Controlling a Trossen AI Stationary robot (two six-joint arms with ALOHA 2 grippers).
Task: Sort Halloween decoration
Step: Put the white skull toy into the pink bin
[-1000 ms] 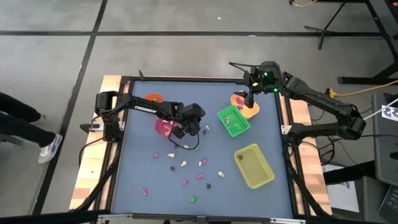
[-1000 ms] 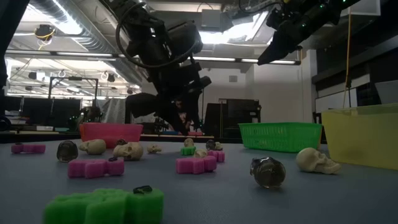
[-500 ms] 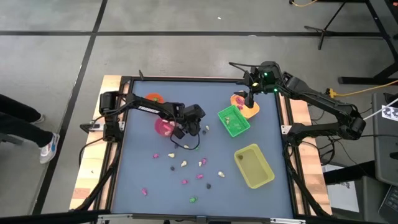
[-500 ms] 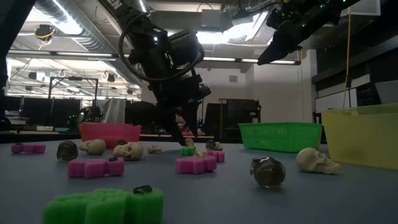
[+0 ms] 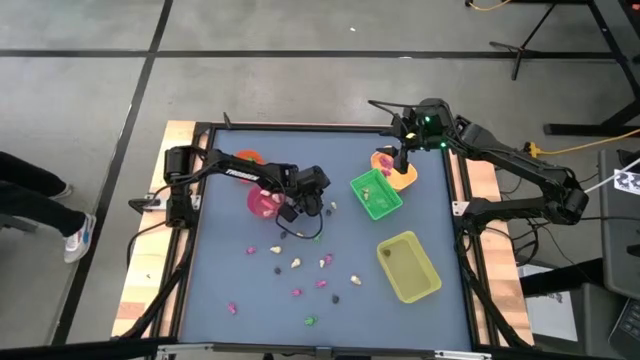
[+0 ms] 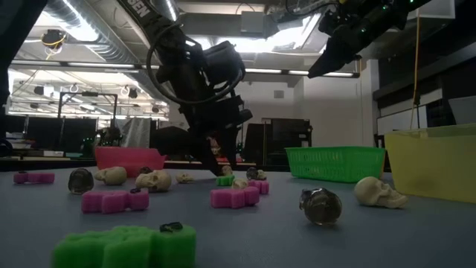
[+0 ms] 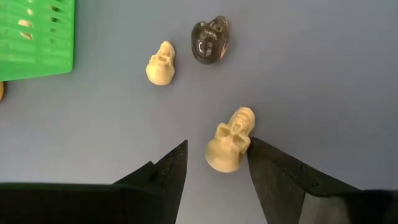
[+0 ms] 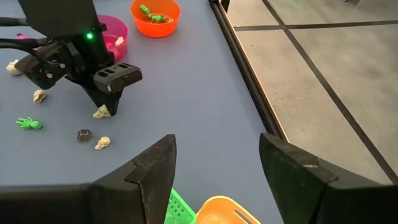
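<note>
1. Two arms were seen over the blue surface (image 5: 220, 260); the right claw (image 5: 401, 160) was held high above the orange tray (image 5: 404, 178), its fingers standing wide and empty.
2. Three trays were laid out on the right: the yellow tray (image 5: 408, 266), the green tray (image 5: 376, 194) with a few cream pieces already in it, and the orange one.
3. Two cups were set on the left: the pink cup (image 5: 263, 201), with cream pieces in it, and the orange cup (image 8: 155, 17), with green pieces in it.
4. The left claw (image 7: 214, 163) was lowered to the surface just beside the pink cup, its fingers wide and set either side of a cream skull (image 7: 229, 139), which was not yet gripped.
5. Another cream skull (image 7: 161, 63) and a dark skull (image 7: 209, 40) lay near it, between the left claw and the green tray.
6. Most of the Halloween decoration (image 5: 300, 265) was left scattered over the near half of the surface; the sorting was judged begun, with well over half remaining.
</note>
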